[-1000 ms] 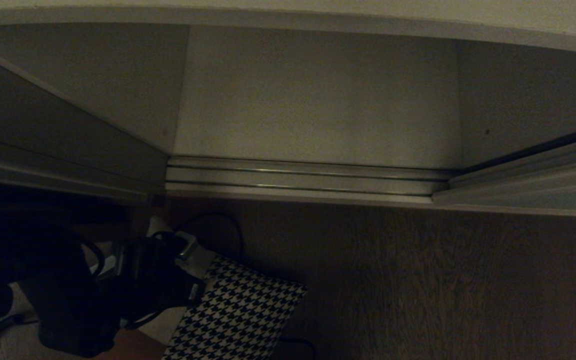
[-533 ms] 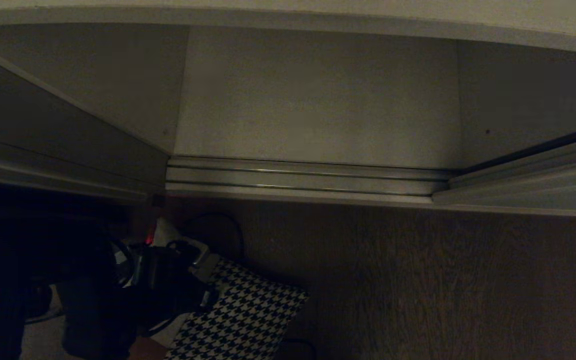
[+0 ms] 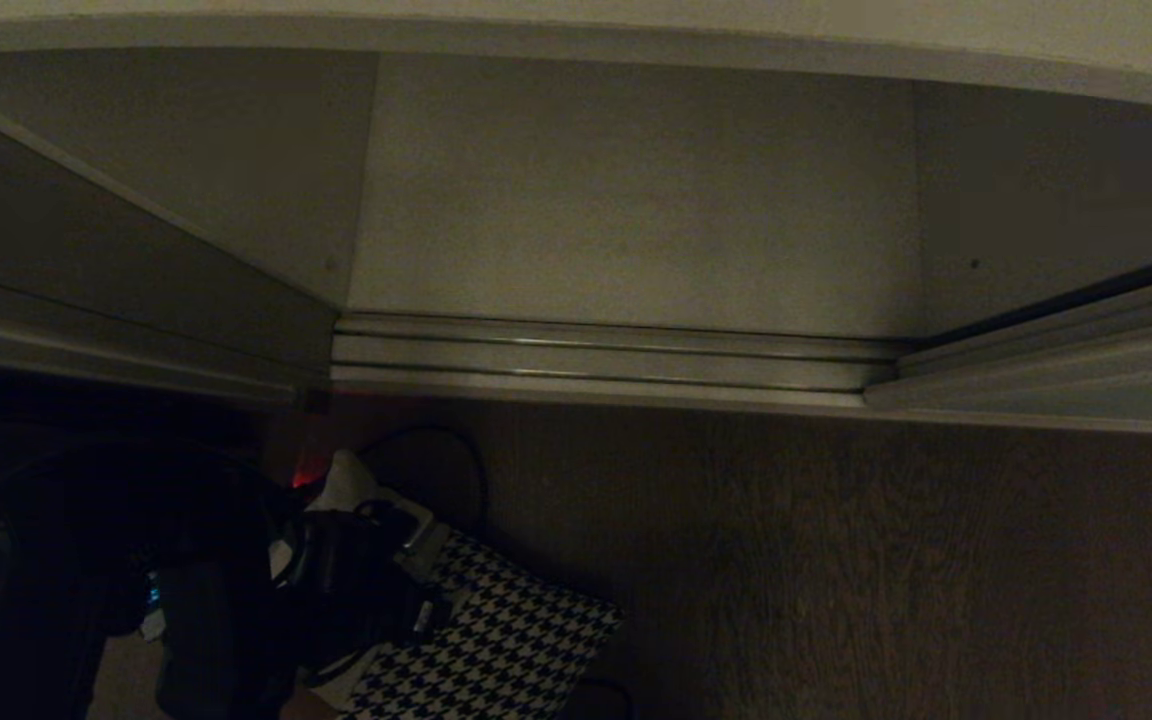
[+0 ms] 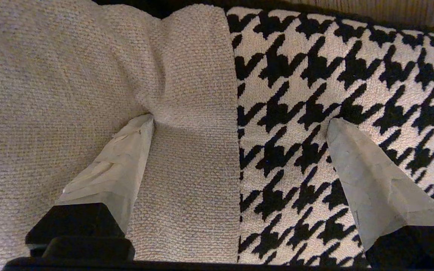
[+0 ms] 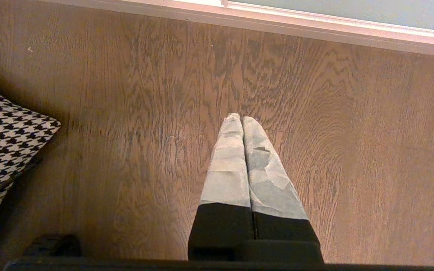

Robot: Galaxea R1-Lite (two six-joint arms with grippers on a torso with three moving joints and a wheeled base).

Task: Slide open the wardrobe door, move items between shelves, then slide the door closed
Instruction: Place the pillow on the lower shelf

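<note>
up close, the left gripper (image 4: 239,124) stands spread wide, one fingertip dimpling the cream strip (image 4: 89,94) and the other on the houndstooth of the one cushion (image 4: 333,75); the head view shows that cushion on the floor (image 3: 886,560) before the open wardrobe's two rails (image 3: 616,360), while the right gripper (image 5: 242,120) is pressed together over bare floor

Surface: dark wood-grain floor (image 5: 315,124), running up to the silver floor rails (image 3: 596,360) of the wardrobe.
On floor, robot's left: houndstooth cushion (image 3: 506,640), lying flat, cream strip (image 4: 70,94) at one end.
By cushion: thin black cable (image 3: 436,440) looping on the boards beside it.
Wardrobe bottom board (image 3: 636,200): pale, just beyond the rails.
</note>
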